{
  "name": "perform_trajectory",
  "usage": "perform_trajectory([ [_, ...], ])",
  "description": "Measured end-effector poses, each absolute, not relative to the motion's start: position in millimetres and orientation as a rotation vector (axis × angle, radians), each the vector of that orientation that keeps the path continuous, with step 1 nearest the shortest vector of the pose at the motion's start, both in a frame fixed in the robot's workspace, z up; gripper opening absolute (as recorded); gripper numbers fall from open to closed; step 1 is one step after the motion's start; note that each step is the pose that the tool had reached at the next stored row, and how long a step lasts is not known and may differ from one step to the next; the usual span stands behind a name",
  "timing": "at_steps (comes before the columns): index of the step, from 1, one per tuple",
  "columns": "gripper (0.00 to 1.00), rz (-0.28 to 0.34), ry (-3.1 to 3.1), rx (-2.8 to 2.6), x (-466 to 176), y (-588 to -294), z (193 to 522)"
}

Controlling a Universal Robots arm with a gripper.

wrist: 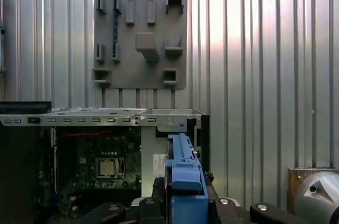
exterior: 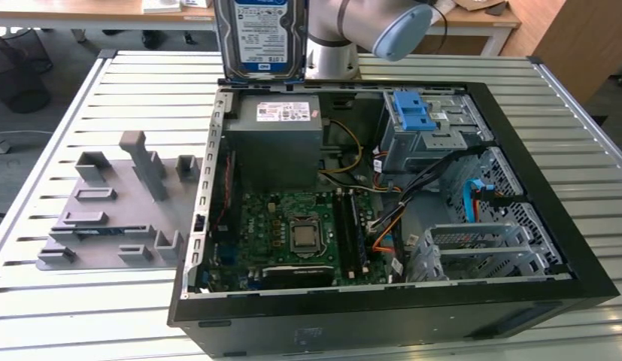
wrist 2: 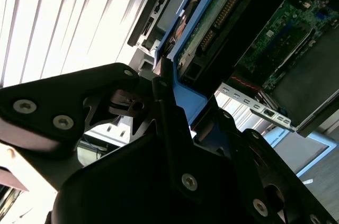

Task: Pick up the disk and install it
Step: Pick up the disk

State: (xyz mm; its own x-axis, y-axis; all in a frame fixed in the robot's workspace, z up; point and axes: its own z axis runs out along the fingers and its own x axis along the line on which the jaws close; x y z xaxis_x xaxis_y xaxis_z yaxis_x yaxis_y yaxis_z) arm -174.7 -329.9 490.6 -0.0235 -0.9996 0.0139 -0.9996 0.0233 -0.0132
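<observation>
The disk (exterior: pixel 260 37) hangs upright in the air over the rear edge of the open computer case (exterior: pixel 391 304), its white-and-blue label facing the exterior camera. In the first wrist view its blue carrier rail (wrist: pixel 183 173) sits edge-on between the black fingers of my gripper (wrist: pixel 183 200), which is shut on it. The second wrist view shows the disk's green circuit-board side (wrist 2: pixel 212 17) and blue rail clamped in the black gripper (wrist 2: pixel 159 94), above the case interior.
Inside the case are a grey power-supply box (exterior: pixel 275 143), the motherboard (exterior: pixel 301 229), a blue latch on a metal cage (exterior: pixel 416 113) and a metal drive bay (exterior: pixel 476 248). A grey fixture plate (exterior: pixel 110 218) lies on the slatted table at the exterior view's left.
</observation>
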Motion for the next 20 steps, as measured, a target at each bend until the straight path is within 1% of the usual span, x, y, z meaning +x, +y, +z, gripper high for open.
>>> perform_trajectory([
  [14,0.36,0.03,-2.246,2.195,-169,-331,491],
  [20,0.36,0.03,-2.247,2.195,-169,-343,491],
])
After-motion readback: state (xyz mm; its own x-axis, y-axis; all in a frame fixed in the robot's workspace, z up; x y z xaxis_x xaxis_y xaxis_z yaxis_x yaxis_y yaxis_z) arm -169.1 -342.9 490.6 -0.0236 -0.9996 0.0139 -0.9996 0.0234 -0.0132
